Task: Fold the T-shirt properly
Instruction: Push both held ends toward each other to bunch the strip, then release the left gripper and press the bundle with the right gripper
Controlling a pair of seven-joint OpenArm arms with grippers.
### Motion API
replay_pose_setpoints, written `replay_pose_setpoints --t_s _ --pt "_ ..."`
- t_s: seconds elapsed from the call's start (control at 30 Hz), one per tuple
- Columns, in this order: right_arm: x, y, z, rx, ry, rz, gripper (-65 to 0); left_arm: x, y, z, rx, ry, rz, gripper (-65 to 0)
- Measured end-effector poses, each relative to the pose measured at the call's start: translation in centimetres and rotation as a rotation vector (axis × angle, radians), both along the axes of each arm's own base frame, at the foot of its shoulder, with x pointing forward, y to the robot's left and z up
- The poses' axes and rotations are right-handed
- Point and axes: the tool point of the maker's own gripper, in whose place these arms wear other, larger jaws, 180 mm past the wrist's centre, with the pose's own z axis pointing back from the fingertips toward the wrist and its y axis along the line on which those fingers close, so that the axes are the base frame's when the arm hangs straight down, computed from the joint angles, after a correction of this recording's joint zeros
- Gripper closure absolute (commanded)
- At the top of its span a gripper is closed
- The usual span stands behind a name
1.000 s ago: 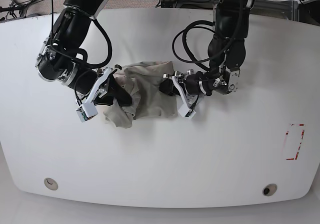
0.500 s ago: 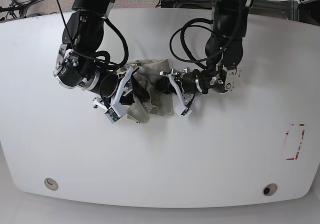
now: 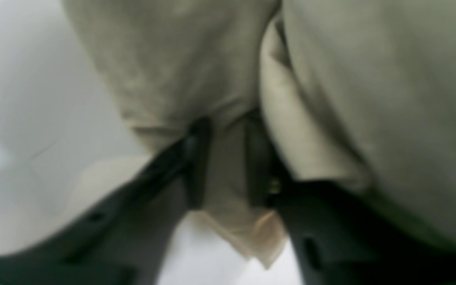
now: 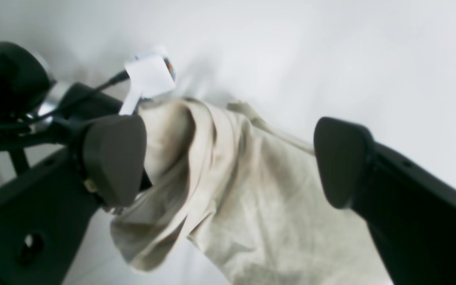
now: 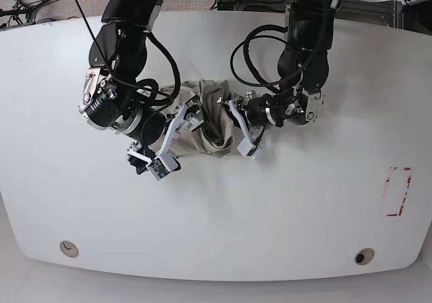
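We see the T-shirt (image 5: 209,124) bunched mid-table (image 5: 283,208) between both arms, our left gripper (image 3: 222,166) pinching a fabric edge, seemingly to anchor that side, while our right gripper (image 4: 228,162) gapes wide over the cloth, gripping nothing, probably to regrasp.

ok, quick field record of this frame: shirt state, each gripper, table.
garment: pale beige cotton T-shirt, bunched in a rumpled heap at table centre, not flat
left gripper: jaws closed on a fold of the T-shirt
right gripper: jaws wide open, T-shirt between and below them, not gripped
surface: white table
other: red rectangle mark near the table edge
fold status: not yet neat
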Motion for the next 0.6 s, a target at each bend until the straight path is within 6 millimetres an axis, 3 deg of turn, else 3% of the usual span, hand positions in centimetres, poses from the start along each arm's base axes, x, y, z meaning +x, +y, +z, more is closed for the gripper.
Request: replay_pose_setpoints --t_s 0.1,0.27,0.33,0.5,0.6 --pt "0.4 -0.7 0.5 0.019 -0.011 -0.022 -65.0 0.4 0.3 0.4 -0.016 -0.011 0.017 -38.2" --pt "0.8 -5.3 -0.2 -0.045 -0.002 -0.129 -65.0 1.4 1.6 0.9 -0.027 -0.025 0.060 -38.8" --pt "0.7 -6.4 -0.4 -0.065 0.004 -0.143 -65.0 1.4 2.1 1.2 -0.044 -0.037 0.056 -38.6" --pt "0.3 -6.8 -0.9 -0.071 0.013 -0.144 -65.0 2.0 4.1 2.2 -0.114 -0.056 0.104 -38.5" --pt "-0.8 -6.8 -2.1 -0.074 0.053 -0.138 -65.0 2.1 5.3 2.5 -0.125 -0.072 0.102 -38.5"
